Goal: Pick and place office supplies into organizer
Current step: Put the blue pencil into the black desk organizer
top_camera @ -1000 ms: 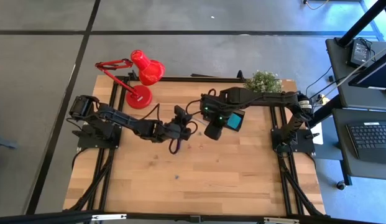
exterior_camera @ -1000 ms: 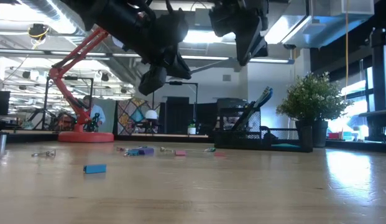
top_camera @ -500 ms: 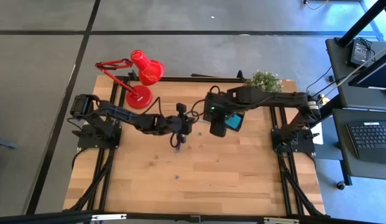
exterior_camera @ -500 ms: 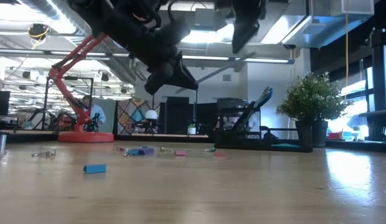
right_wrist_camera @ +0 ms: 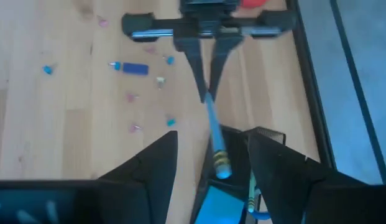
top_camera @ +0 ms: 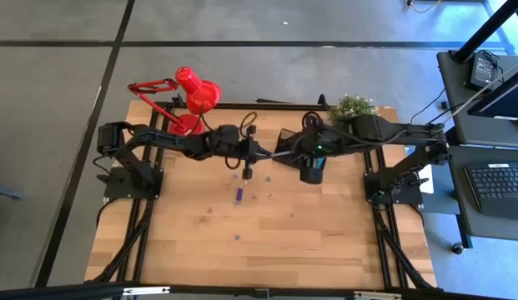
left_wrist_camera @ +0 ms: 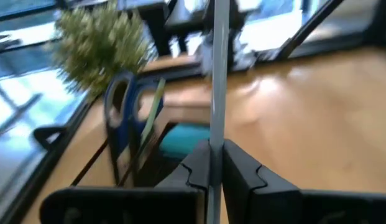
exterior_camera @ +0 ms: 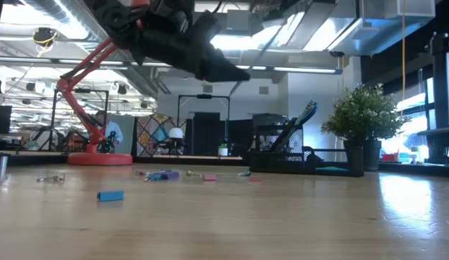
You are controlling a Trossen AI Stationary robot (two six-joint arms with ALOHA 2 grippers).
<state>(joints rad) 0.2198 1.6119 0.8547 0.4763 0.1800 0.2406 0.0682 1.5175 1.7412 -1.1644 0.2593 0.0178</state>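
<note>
My left gripper reaches level toward the table's right, shut on a silvery pencil. The pencil's eraser end hangs over the black organizer, which holds blue scissors and a teal pad. My right gripper hovers open above the organizer, its fingers on either side of the pencil without touching it. A purple marker and tiny bits lie on the table. My left gripper pinches the pencil's shaft between its two fingertips. The fingers come level from the table's left and lie along the pencil. The pencil sticks out straight ahead of them, lifted clear, its eraser end above the organizer.
A red desk lamp stands at the far left and a potted plant at the far right behind the organizer. A small blue block lies nearer the front. The near half of the table holds only scattered bits.
My left gripper has swung from pointing down over the marker to level, moving toward the far edge and the organizer with the pencil. My right gripper has risen and drawn back toward the table's right, over the organizer.
</note>
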